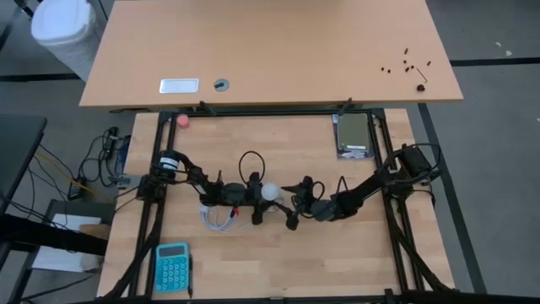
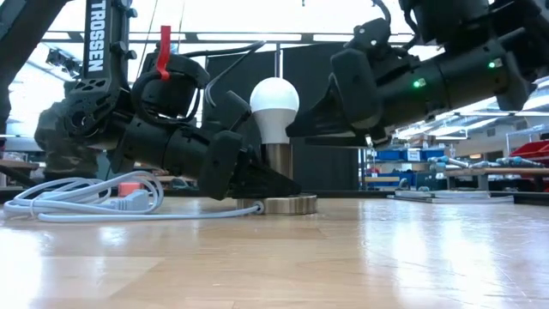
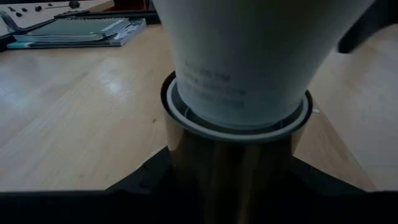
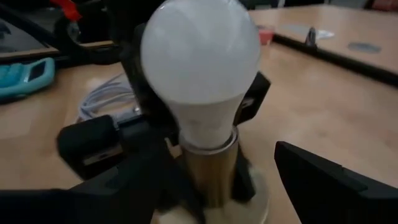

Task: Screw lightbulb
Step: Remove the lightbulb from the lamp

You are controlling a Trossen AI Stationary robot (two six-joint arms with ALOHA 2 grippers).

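From above, the lightbulb [image 1: 269, 192] stands at mid-table between the left gripper [image 1: 253, 203] and the right gripper [image 1: 297, 205], with a teal calculator [image 1: 172, 266] near the front left. At table level, the left arm [image 2: 107, 51] reads "TROSSEN"; its fingers pinch the brass socket [image 2: 276, 165] under the bulb, beside a coiled white cord [image 2: 77, 202]. The left wrist view shows faint unreadable print on the bulb's neck, and the right wrist view shows the right fingers [image 4: 336, 180] spread apart, clear of the bulb.
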